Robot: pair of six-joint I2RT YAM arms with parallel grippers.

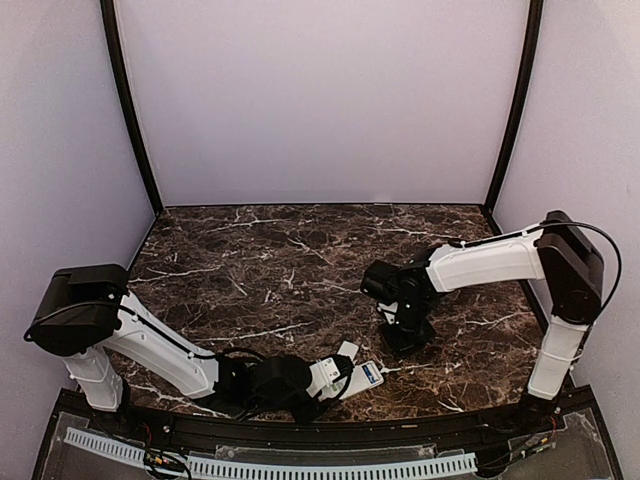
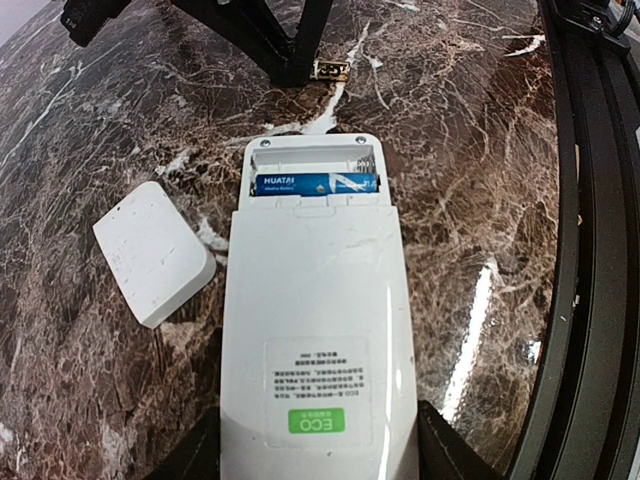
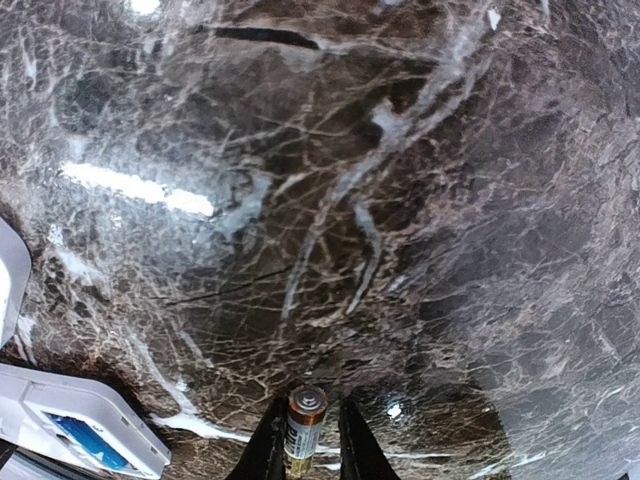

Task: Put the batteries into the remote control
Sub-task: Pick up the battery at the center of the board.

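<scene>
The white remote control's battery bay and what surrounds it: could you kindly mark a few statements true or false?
1. The white rectangular plastic remote control shows its back, battery bay open. True.
2. Two batteries fill the bay. False: only one blue cylindrical battery lies there.
3. The white squarish plastic cover plate is fitted on the remote. False: it lies beside it on the dark marble table.
4. A second cylindrical battery sits between the right gripper's jaws. True.

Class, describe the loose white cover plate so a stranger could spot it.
On the dark marble table, a white remote control lies face down near the front edge. Beside its open battery bay lies the cover plate: smaller, squarish, plain white, unlabelled.
</scene>
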